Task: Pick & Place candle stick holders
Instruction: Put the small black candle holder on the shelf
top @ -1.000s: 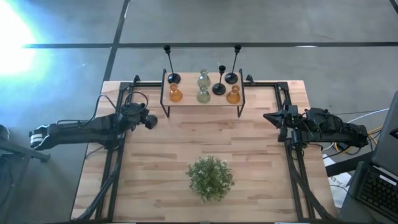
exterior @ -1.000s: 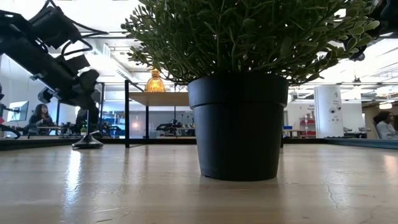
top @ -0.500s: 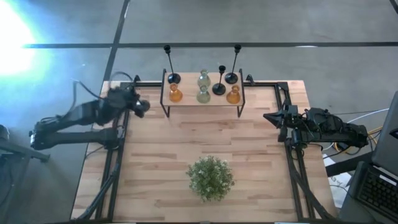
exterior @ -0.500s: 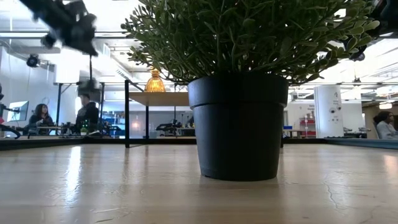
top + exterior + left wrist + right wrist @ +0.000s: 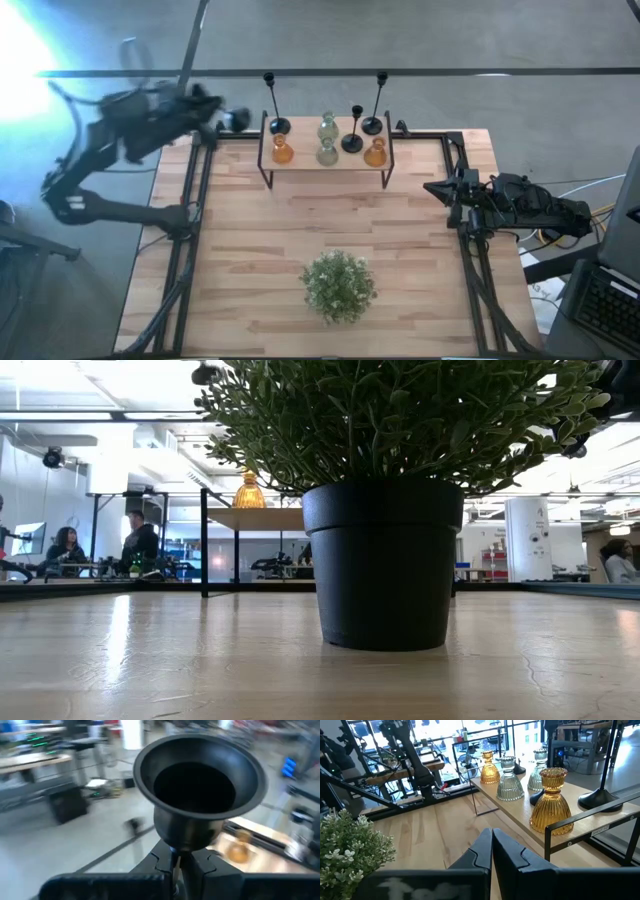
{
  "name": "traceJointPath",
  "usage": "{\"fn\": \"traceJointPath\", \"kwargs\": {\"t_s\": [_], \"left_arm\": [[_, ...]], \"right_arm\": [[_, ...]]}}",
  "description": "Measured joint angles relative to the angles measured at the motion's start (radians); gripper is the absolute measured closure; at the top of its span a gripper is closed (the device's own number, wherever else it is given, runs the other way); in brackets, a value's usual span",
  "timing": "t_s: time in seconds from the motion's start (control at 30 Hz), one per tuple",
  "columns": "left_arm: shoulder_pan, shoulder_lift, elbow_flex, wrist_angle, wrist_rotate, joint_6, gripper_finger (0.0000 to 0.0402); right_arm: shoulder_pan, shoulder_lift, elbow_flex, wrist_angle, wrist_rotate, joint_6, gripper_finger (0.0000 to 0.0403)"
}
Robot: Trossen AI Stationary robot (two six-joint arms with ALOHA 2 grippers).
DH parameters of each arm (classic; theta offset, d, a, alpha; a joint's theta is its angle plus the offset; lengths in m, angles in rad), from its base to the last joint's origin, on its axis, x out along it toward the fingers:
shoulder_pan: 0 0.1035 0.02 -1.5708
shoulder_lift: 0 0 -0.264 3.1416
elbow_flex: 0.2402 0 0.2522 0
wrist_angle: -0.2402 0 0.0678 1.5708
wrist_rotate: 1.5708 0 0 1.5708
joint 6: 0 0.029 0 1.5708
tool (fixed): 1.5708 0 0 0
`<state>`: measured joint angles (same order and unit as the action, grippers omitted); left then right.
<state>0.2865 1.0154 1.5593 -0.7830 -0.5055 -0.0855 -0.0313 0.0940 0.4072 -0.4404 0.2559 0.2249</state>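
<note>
Holder (image 5: 199, 795) pinched in left claw (image 5: 232, 117), upper left, by shelf (image 5: 325, 160); right claw (image 5: 436, 188) shut, empty, right edge.

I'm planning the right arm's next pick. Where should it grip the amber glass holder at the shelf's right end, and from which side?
Grip the amber glass holder at its narrow neck, just under the flared cup; the ribbed body below bulges wide and would probably slip. Come from the shelf's open front, where the right gripper, now shut, already faces it.

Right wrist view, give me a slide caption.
Shut right gripper faces the shelf of amber and green glass holders.
</note>
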Motion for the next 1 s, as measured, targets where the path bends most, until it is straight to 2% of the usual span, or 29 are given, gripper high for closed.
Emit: {"fn": "traceJointPath", "kwargs": {"t_s": [0.13,0.27,0.4,0.63,1.0], "left_arm": [[0.008,0.145,0.122,0.013,0.138,0.084,0.0385],[0.030,0.271,0.184,0.014,0.274,0.121,0.0385],[0.074,0.331,0.229,0.037,0.317,0.138,0.0385],[0.160,0.399,0.219,0.075,0.425,0.110,0.0385],[0.245,0.481,0.220,0.083,0.497,0.108,0.0385]], "right_arm": [[0.000,0.000,0.000,0.000,0.000,0.000,0.0394],[0.000,0.000,0.000,0.000,0.000,0.000,0.0394],[0.000,0.000,0.000,0.000,0.000,0.000,0.0394],[0.000,0.000,0.000,0.000,0.000,0.000,0.0394],[0.000,0.000,0.000,0.000,0.000,0.000,0.0394]]}}
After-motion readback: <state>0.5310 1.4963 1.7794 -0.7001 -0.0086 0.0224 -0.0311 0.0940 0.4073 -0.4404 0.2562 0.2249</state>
